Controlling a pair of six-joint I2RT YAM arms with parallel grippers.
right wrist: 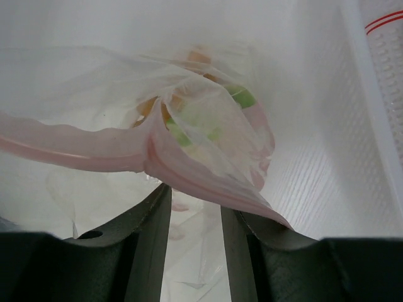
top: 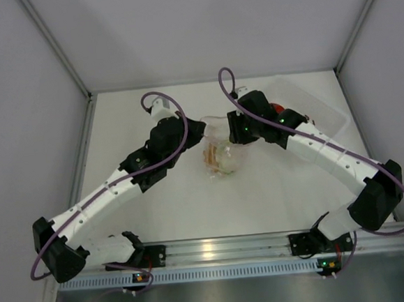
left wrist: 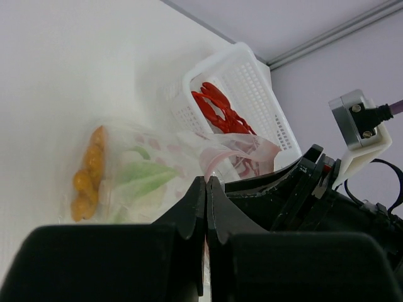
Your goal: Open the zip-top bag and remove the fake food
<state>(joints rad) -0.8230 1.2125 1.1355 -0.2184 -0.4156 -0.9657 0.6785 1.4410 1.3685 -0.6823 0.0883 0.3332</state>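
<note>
The zip-top bag [top: 225,155] is sitting about mid-table [top: 193,214], right between the two arms. Its mouth end is lifted toward the grippers and the rest is slumped on the surface.

The left gripper [left wrist: 206,182] has its fingers pressed flat together. From its own wrist cam they look to be pinching the bag's top edge, since there's a thin pinkish sliver of plastic in the seam between them.

The right gripper [right wrist: 193,199] comes in from the other side, almost nose to nose with the left one. Its fingers are apart with a clear gap, and the pink zip strip [right wrist: 75,156] runs across right at their tips. Crinkly film shows in the gap, but I can't tell whether either pad is actually touching it (the plastic is see-through and folded all over the place).

Inside the bag there's an orange ridged piece [left wrist: 88,179] along the left side in the left wrist view, with a leafy green piece [left wrist: 143,178] next to it — both behind the plastic. The red lobster [left wrist: 217,108] is lying in the white perforated basket [left wrist: 264,88] just beyond the bag, on the right arm's side of the table.

The bag's mouth looks partly parted — in the right wrist view the strip splits into two lips that meet near the fingertips.
</note>
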